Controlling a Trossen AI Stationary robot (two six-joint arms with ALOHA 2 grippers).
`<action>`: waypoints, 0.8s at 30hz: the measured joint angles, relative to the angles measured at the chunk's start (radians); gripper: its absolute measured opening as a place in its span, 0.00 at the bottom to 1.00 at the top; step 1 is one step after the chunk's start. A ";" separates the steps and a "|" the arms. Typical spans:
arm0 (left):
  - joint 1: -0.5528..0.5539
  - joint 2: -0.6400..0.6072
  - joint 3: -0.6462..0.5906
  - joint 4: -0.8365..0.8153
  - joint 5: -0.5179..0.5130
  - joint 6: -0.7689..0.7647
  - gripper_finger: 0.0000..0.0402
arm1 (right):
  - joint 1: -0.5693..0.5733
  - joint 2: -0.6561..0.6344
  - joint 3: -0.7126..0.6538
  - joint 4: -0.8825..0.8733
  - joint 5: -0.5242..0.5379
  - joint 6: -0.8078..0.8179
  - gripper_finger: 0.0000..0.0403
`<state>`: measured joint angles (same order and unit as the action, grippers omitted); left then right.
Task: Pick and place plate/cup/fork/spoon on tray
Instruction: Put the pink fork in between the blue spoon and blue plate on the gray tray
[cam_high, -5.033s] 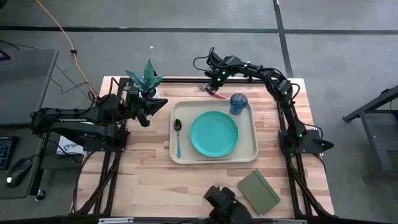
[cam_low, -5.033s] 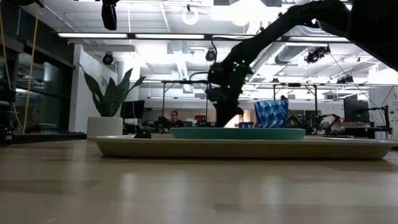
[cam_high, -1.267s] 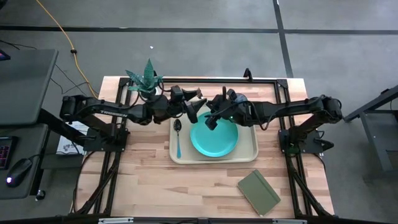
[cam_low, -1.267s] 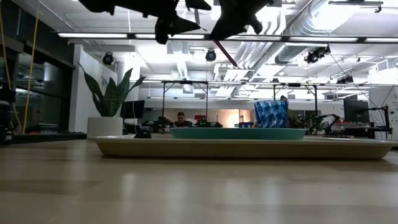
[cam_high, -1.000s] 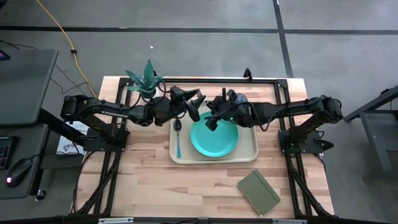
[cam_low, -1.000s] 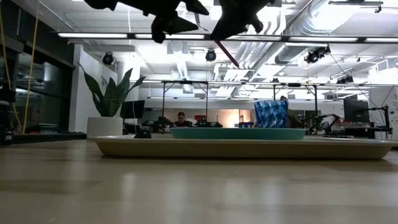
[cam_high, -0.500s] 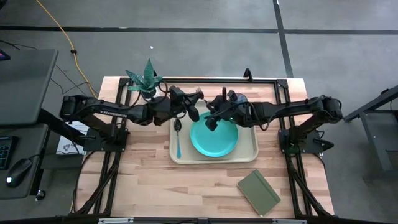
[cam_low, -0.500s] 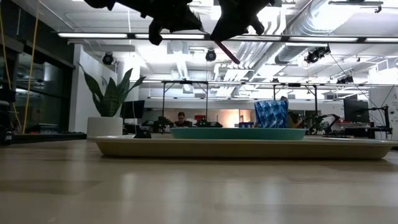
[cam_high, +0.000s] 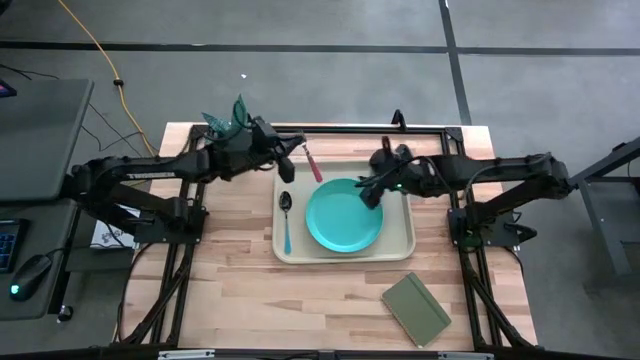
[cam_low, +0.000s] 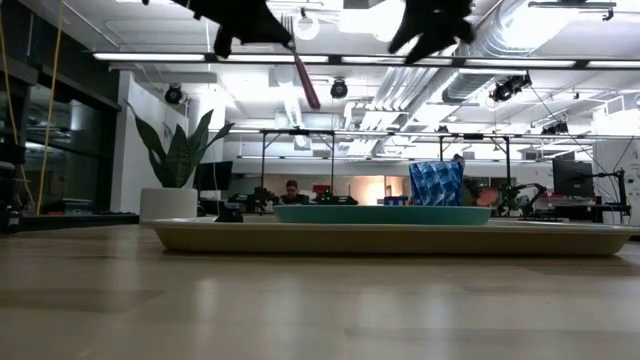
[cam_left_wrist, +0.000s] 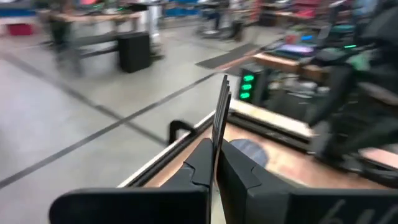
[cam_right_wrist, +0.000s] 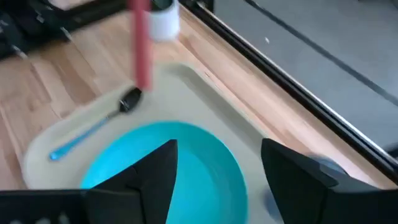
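Note:
My left gripper (cam_high: 292, 152) is shut on the fork, high above the tray's far left corner. The fork's red handle (cam_high: 313, 165) (cam_low: 305, 80) slants down below the gripper. My right gripper (cam_high: 368, 195) stands open above the right part of the turquoise plate (cam_high: 345, 218), with nothing between its fingers (cam_right_wrist: 217, 155). The plate lies flat in the pale tray (cam_high: 400, 245). The blue-handled spoon (cam_high: 286, 225) lies in the tray to the plate's left. The blue cup (cam_low: 435, 183) stands at the tray's far right, covered by my right arm in the high view. My left gripper pinches the fork between its two fingers at the metal part next to the red handle (cam_left_wrist: 217, 134). The fingers come about level from the table's left and lie across the fork. The fork is lifted clear and tilted, head up past the fingers and handle (cam_right_wrist: 142, 43) hanging below.
A dark green notebook (cam_high: 416, 308) lies near the table's near right corner. A potted plant (cam_high: 228, 120) stands at the far left, close behind my left gripper. Bare wood lies in front of the tray.
My left gripper has shut on the fork, and my right gripper has opened and let it go. The left gripper has drawn back toward the table's left edge, carrying the fork. The right gripper has drawn back toward the right edge.

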<state>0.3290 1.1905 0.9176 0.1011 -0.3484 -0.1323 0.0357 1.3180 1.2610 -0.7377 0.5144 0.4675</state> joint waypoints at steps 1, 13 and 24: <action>0.011 -0.015 0.000 -0.006 0.046 0.009 0.00 | 0.000 -0.013 0.000 -0.037 -0.001 0.021 0.56; 0.055 -0.015 -0.005 0.009 0.467 -0.040 0.00 | 0.110 -0.113 0.000 -0.529 0.023 0.258 0.56; 0.001 0.076 -0.005 0.154 0.577 -0.112 0.00 | 0.270 -0.443 -0.328 -0.409 0.067 0.621 0.56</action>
<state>0.3301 1.2668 0.9131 0.2550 0.2286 -0.2444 0.3053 0.8747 0.9326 -1.1462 0.5814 1.0885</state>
